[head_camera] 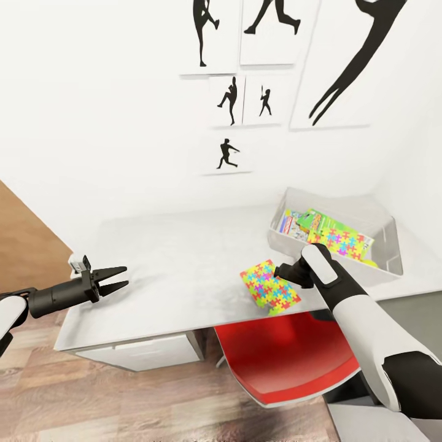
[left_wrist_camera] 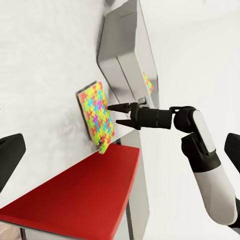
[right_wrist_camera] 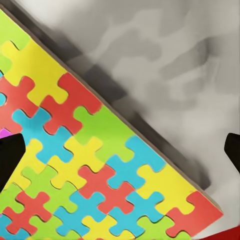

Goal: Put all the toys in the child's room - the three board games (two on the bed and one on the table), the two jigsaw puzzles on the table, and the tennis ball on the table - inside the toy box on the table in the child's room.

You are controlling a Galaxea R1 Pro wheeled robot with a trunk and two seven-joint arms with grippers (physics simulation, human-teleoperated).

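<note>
Count of things on the desk and wall

Two jigsaw puzzles (head_camera: 270, 286), one in the single toy box (head_camera: 380, 270) with at least two board games (head_camera: 305, 224); one table (head_camera: 172, 264), one red chair (head_camera: 282, 365), six silhouette pictures (head_camera: 228, 155).

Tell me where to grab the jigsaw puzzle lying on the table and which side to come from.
Grip the jigsaw puzzle by its near corner, which sticks out past the table edge above the red chair. It lies flat, so a top pinch would probably find little to hold; at the overhang, fingers can close above and below. The right hand hovers right there, open.
</note>
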